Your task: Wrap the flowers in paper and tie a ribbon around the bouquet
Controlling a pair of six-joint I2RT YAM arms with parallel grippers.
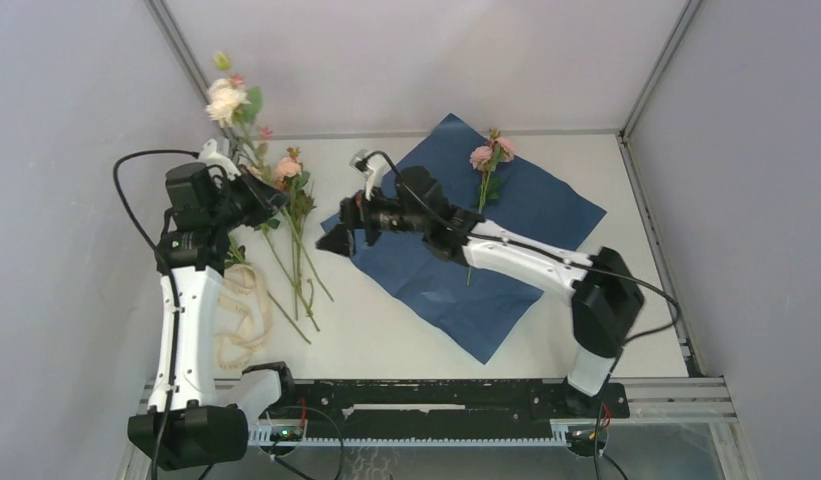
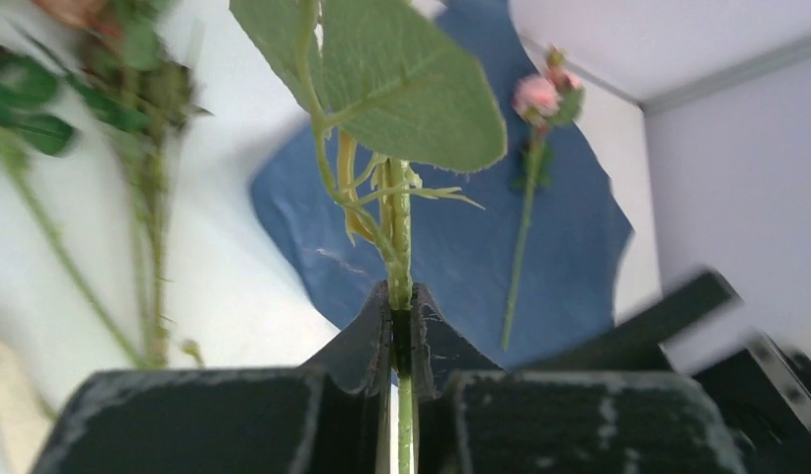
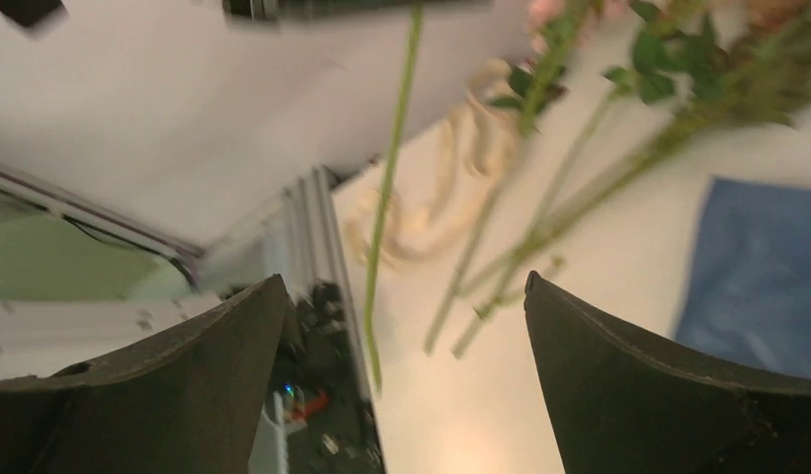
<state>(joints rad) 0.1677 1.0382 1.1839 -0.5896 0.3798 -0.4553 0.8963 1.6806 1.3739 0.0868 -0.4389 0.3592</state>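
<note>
The left end effector (image 2: 401, 314) is clenched on one flower stem (image 2: 399, 232). The right end effector (image 3: 406, 326) is released, jaws wide, over the left edge of the navy paper (image 1: 546, 205). Other flowers (image 1: 298, 235) lie on the worktop (image 1: 386, 340) between the two end effectors. The ribbon (image 1: 241, 310) lies behind the left one, toward its base.

The white table (image 1: 386, 340) in front of me carries three things. The paper (image 1: 546, 205) lies flat, navy face up, from the middle out toward 2 o'clock, with one corner pointing to 12. Loose flowers (image 1: 298, 250) lie at 9 o'clock, blooms toward 11 and stems running toward 5, near the paper's left corner. The ribbon (image 1: 241, 315) lies in loops at 8 o'clock, near the stem ends.
</note>
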